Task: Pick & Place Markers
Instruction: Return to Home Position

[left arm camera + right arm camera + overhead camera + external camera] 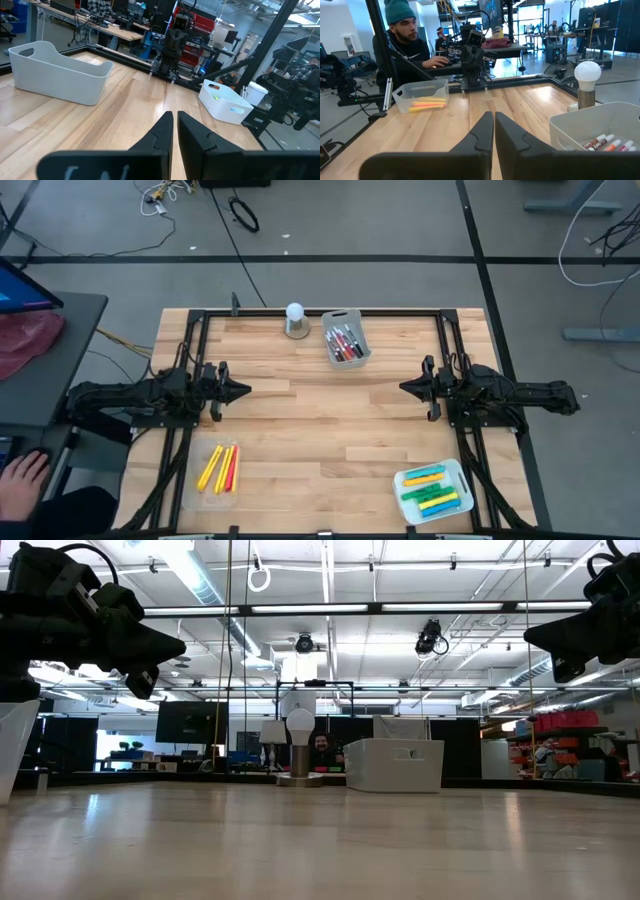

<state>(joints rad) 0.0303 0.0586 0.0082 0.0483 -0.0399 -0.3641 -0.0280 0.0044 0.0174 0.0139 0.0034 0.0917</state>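
Observation:
The markers lie in three containers. Red and dark ones fill a white bin (pixel 347 340) near the far edge, also in the right wrist view (pixel 610 144). Yellow, orange and red ones lie in a clear tray (pixel 218 468) at near left. Green, yellow and blue ones lie in a white bin (pixel 433 492) at near right. My left gripper (pixel 245 390) (pixel 175 115) hovers shut at mid-left. My right gripper (pixel 403 387) (pixel 494 115) hovers shut at mid-right. They point at each other, both above the table (pixel 320 840).
A white ball on a grey base (pixel 296 320) stands at the far edge beside the far bin. A black frame (pixel 320 312) runs along the table's edges. A person sits off the left side, with a hand (pixel 22 480) by a keyboard. Bare wood lies between the grippers.

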